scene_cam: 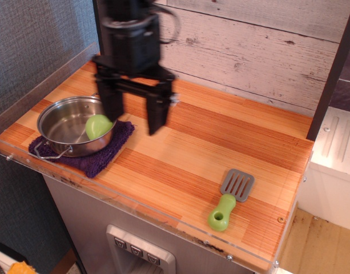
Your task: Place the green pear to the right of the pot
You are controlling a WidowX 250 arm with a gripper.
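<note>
The green pear (98,125) lies inside the pot (56,122), against its right inner wall. The pot is a shallow steel pan with wire loop handles, standing on a purple cloth (100,154) at the table's left end. My gripper (133,121) is open and empty. It hangs above the table just right of the pot. Its left finger is over the pot's right rim, close above the pear. Its right finger is over bare wood. The gripper looks blurred from motion.
A grey spatula with a green handle (229,198) lies at the front right of the wooden table (220,142). A clear acrylic rim (135,202) runs along the front and left edges. A plank wall stands behind.
</note>
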